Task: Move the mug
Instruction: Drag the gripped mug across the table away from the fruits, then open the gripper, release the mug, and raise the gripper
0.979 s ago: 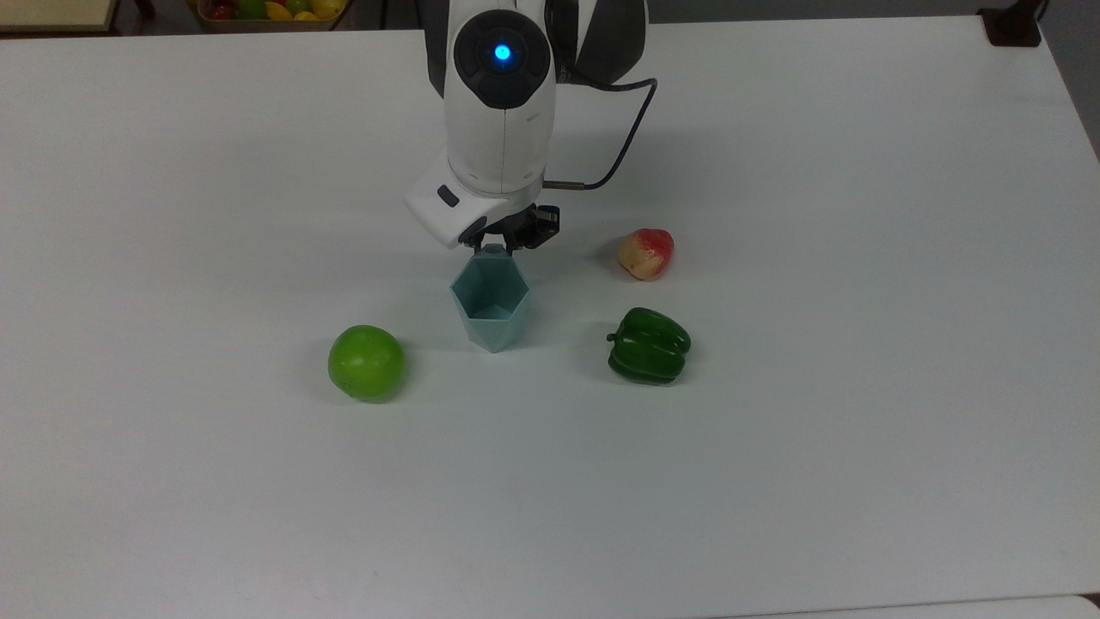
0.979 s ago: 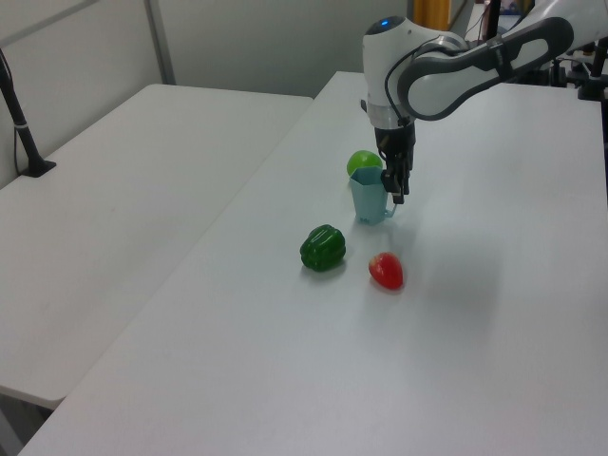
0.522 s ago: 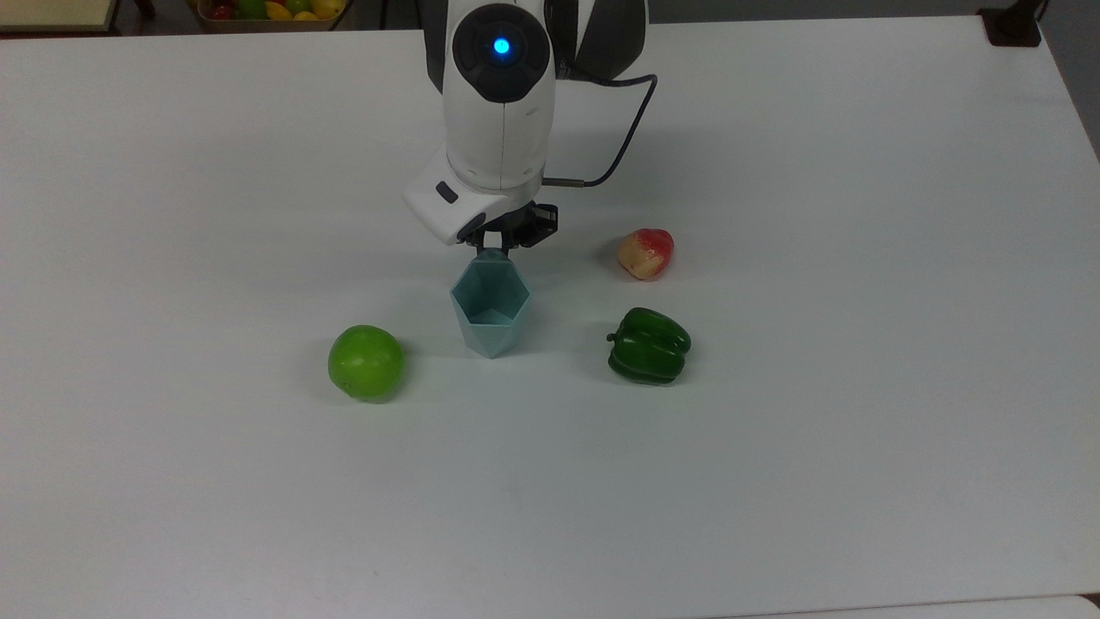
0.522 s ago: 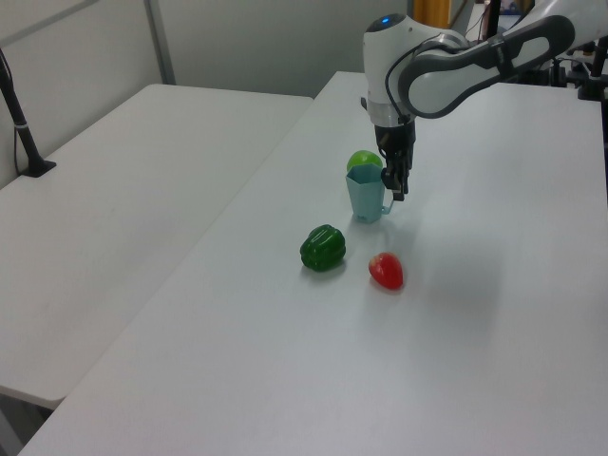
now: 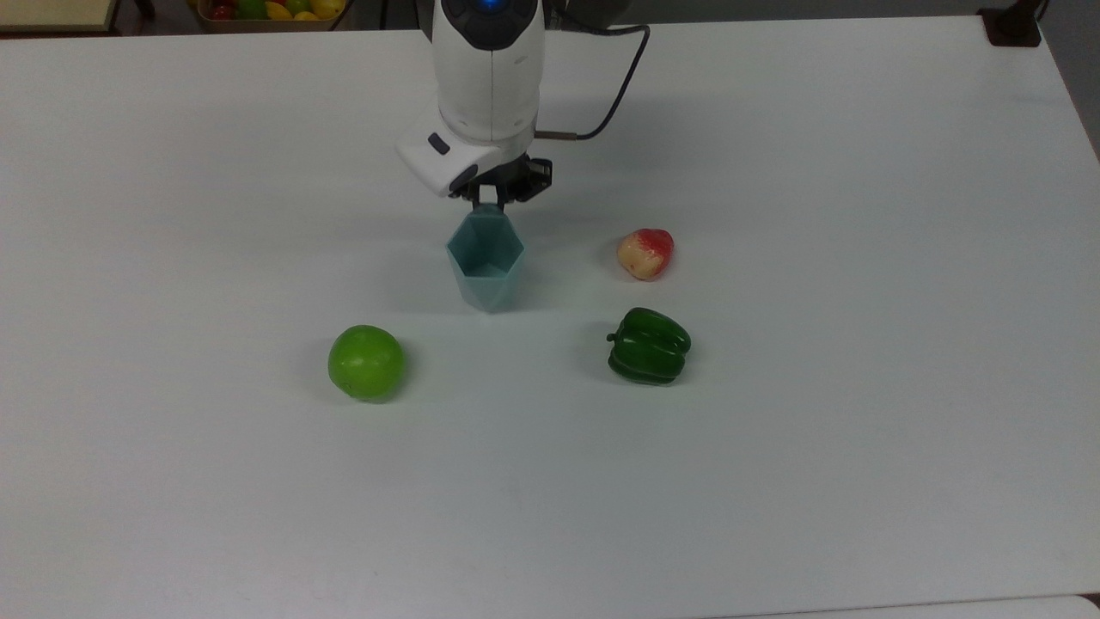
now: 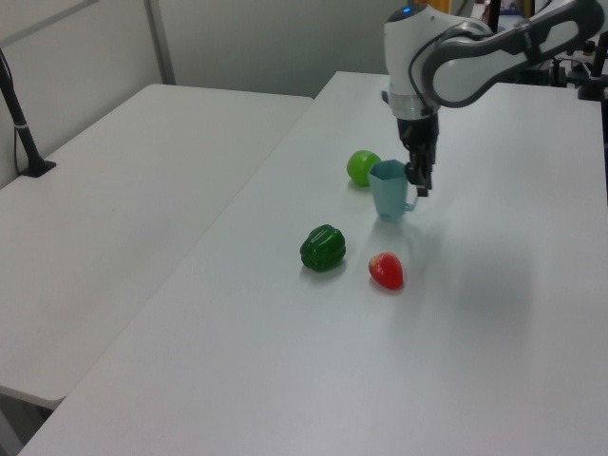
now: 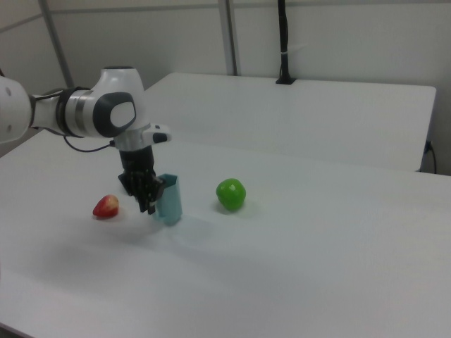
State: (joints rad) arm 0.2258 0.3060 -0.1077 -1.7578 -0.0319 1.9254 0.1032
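Note:
The mug (image 5: 485, 262) is a pale teal faceted cup with a hexagonal rim, standing upright near the middle of the white table (image 5: 773, 481). My gripper (image 5: 490, 205) hangs straight down at the mug's far side and is shut on its small handle nub. In the left view the gripper (image 6: 416, 182) sits on the right of the mug (image 6: 388, 190). In the right view the gripper (image 7: 150, 201) is at the left of the mug (image 7: 170, 198). Whether the mug's base touches the table I cannot tell.
A green apple (image 5: 365, 362) lies toward the top view's lower left of the mug. A dark green bell pepper (image 5: 649, 346) and a red-yellow fruit (image 5: 645, 253) lie to the top view's right. A basket of fruit (image 5: 266, 10) stands beyond the table's far edge.
The gripper has carried the mug away from the apple and pepper, toward the arm's base, upward in the top view. The fruits have not moved.

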